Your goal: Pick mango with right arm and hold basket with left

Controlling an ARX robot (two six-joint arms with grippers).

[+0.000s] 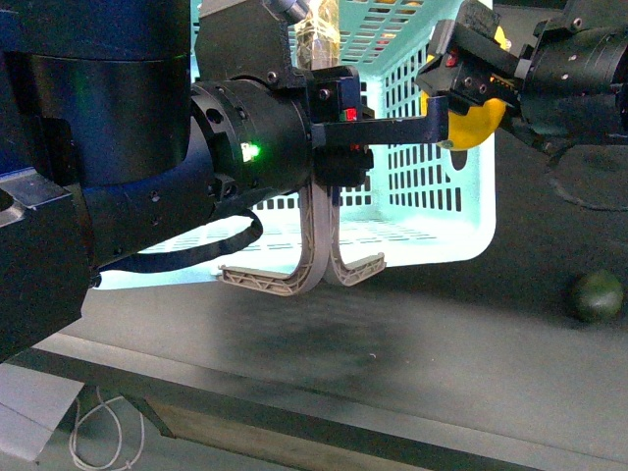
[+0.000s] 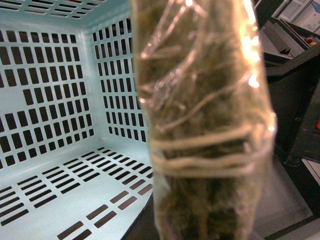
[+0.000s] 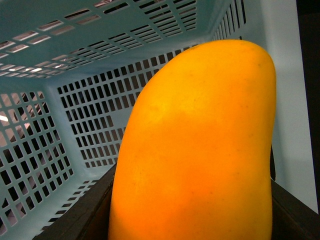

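The light turquoise basket [image 1: 432, 196] lies tipped with its open side toward me, its two grey-brown handles [image 1: 314, 265] hanging at the front. My bulky black left arm reaches across it, and the left gripper [image 1: 392, 128] is shut on the basket. In the left wrist view a blurred brownish plastic-wrapped strip [image 2: 205, 125] hides the jaws, with the basket's slotted inside [image 2: 55, 100] behind. At the upper right my right gripper [image 1: 471, 103] is shut on the yellow-orange mango [image 1: 479, 126], held at the basket's mouth. The mango [image 3: 200, 150] fills the right wrist view, with the basket wall [image 3: 75, 110] behind it.
A dark green round fruit [image 1: 599, 294] rests on the dark table [image 1: 392, 363] to the right of the basket. A loop of white cord [image 1: 108, 432] lies below the table's near edge at the lower left.
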